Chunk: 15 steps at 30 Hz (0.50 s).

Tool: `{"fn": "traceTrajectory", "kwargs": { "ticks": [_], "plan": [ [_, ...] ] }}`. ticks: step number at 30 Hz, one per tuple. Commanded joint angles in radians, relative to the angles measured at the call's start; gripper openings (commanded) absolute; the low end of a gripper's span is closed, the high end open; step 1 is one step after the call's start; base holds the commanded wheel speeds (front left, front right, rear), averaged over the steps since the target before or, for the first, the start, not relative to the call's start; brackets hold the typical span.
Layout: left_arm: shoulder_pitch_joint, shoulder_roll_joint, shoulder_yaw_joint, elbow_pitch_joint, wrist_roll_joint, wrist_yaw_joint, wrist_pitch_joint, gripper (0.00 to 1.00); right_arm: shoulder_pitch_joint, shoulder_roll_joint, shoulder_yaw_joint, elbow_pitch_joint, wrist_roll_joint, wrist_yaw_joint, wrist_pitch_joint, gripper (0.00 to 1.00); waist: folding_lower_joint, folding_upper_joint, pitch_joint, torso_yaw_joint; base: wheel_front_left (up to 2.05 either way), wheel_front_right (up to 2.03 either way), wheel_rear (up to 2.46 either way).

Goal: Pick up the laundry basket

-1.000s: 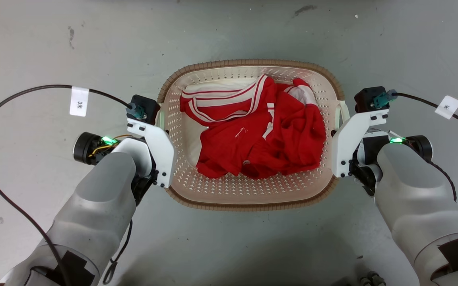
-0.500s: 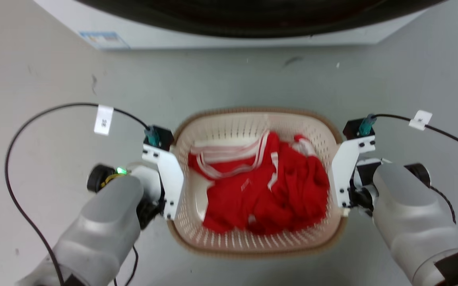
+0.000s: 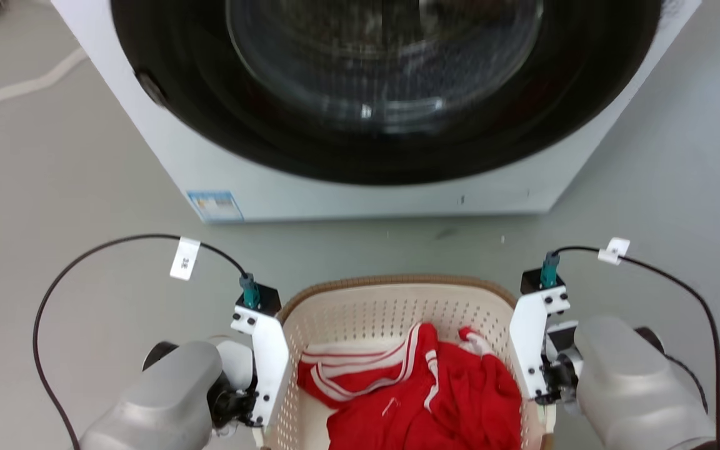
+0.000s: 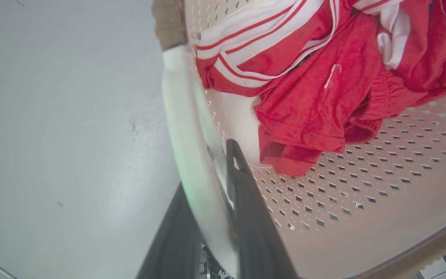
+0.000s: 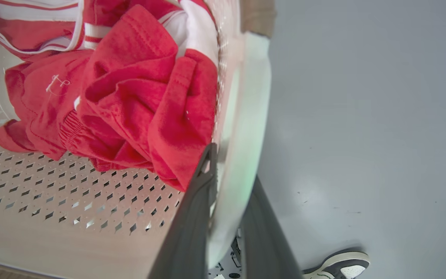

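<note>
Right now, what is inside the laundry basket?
Crumpled red garments with white stripes lie in the laundry basket. Anything beneath them is covered.

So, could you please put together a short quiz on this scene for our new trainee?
1. True or false: the laundry basket is empty.
2. The left gripper has its fingers either side of: A) the basket's white side handle; B) a red sleeve; C) a cable.
3. Which appliance stands on the floor beyond the basket?

Key: 1 false, red clothes lie in it; 2 A; 3 the washing machine.
</note>
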Motion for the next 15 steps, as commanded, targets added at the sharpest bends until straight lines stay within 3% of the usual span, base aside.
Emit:
{"fn": "traceTrajectory", "kwargs": {
  "ticks": [1, 9, 15],
  "plan": [
    [0.018, 0.003, -0.011, -0.011, -0.006, -0.012, 0.008, 0.00, 0.013, -0.003, 0.010, -0.002, -0.003, -0.002, 0.001, 0.00, 0.0002, -0.0001, -0.108, 0.002, 0.00, 0.00, 0.00],
    [0.063, 0.026, -0.069, -0.018, -0.073, -0.012, 0.045, 0.00, 0.080, -0.005, 0.031, -0.001, 0.027, -0.002, 0.043, 0.00, 0.0002, -0.0001, -0.250, 0.004, 0.00, 0.00, 0.00],
    [0.086, 0.041, -0.093, -0.011, -0.111, -0.011, 0.070, 0.00, 0.099, -0.009, 0.017, -0.001, 0.032, -0.002, 0.074, 0.00, 0.0002, -0.0001, -0.287, 0.001, 0.00, 0.00, 0.00]
  ]
}}
